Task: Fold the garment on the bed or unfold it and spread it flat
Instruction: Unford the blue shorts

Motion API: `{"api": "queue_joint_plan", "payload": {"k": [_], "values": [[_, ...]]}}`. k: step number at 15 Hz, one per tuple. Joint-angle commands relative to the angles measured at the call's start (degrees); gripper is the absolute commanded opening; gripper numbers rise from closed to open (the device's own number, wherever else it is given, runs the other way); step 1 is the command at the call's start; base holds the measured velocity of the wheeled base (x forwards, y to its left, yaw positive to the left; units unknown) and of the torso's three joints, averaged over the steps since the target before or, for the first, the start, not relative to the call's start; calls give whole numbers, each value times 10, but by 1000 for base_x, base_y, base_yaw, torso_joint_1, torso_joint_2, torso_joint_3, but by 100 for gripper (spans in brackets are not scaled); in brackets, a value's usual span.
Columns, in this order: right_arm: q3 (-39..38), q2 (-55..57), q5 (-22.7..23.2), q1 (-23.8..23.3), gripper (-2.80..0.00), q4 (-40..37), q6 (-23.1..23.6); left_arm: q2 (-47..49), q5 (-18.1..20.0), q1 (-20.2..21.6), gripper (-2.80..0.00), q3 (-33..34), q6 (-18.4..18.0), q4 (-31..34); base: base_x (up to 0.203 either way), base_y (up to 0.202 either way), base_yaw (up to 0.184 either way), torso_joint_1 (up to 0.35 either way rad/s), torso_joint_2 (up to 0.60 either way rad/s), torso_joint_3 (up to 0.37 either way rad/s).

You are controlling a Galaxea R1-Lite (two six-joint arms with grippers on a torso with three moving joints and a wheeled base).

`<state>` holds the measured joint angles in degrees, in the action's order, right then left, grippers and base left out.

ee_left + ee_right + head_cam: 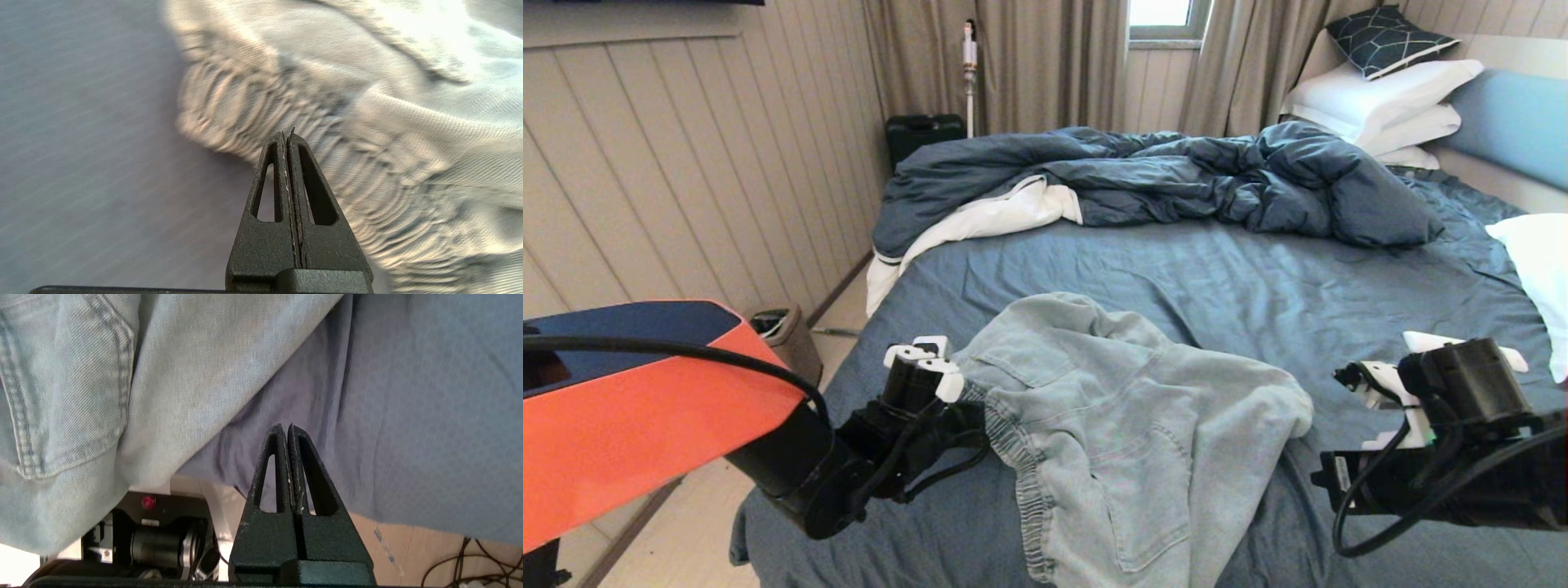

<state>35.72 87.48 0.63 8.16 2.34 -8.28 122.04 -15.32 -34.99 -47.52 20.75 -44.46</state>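
From the head view, I see the garment point(1111, 425) rumpled on the bed point(1258, 269), near its front edge, between my 2 hands. In the left wrist view, my left hand point(288, 136) is pinched closed, empty, over the waistband. In the right wrist view, my right hand point(286, 430) is closed on nothing, beside the cloth.

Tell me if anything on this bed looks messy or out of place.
The denim shorts lie crumpled near the bed's front edge, partly hanging over it. Behind them the dark duvet is bunched in a heap, white lining showing.
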Motion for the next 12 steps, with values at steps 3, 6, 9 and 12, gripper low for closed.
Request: {"api": "queue_joint_plan", "payload": {"k": [3, 6, 9, 12], "values": [[-37, -20, 3, -2, -280, 1, -2, 21, -1, -18, -280, -92, 2, 56, 0, 0, 0, 0, 0, 0], [-64, -21, 7, -2, -280, 2, -2, 54, -1, -15, -280, -155, 3, 92, 0, 0, 0, 0, 0, 0], [-65, -14, 19, 0, -280, 2, -2, 79, -3, 2, -280, -178, 2, 99, 0, 0, 0, 0, 0, 0], [-65, 4, 21, 11, -280, 3, -2, 101, -3, 25, -280, -192, 1, 100, 0, 0, 0, 0, 0, 0]]}}
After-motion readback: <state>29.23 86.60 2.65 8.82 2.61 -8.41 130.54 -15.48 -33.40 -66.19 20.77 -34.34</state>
